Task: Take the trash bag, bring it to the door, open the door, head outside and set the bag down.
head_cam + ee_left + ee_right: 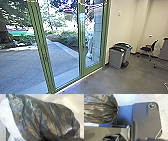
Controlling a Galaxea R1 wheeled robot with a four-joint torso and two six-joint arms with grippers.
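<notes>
Head: green-framed glass door (93, 69) looks shut; I judge carrying in hand | Left wrist: dark trash bag (41, 119), creased, bulging | Right wrist: its gathered neck (116, 110) near my chassis (145, 119); door approach calls for slow driving, bag clear | Grippers: can't tell either's state

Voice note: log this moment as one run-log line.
Indoors | dark, shiny plastic trash bag large in both wrist views, hold unclear | green-framed glass doors ahead | grey plastic bins by wall
</notes>
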